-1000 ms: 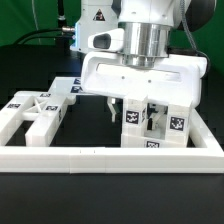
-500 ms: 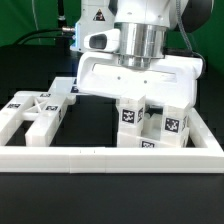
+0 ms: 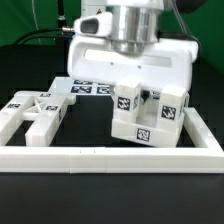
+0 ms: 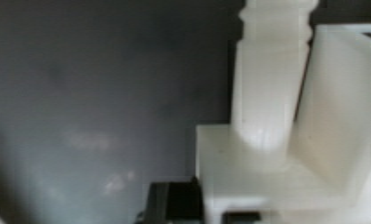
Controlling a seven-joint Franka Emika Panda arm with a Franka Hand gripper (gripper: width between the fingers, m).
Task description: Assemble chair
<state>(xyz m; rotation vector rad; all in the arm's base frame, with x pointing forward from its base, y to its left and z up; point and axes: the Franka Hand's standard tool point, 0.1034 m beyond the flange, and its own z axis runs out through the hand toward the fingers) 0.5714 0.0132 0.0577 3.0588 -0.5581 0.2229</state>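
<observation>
White chair pieces (image 3: 147, 112) bear black-and-white square tags (image 3: 141, 135); black table (image 3: 110, 195).

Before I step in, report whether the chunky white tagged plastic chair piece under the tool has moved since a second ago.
Yes. The chair piece has risen and tilted, measured against the long white front rail.

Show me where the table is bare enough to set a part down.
Bare table lies between the loose chair parts on the exterior view's left, the front rail and the tilted chair piece under the hand. The exterior view's right corner is crowded.
</observation>
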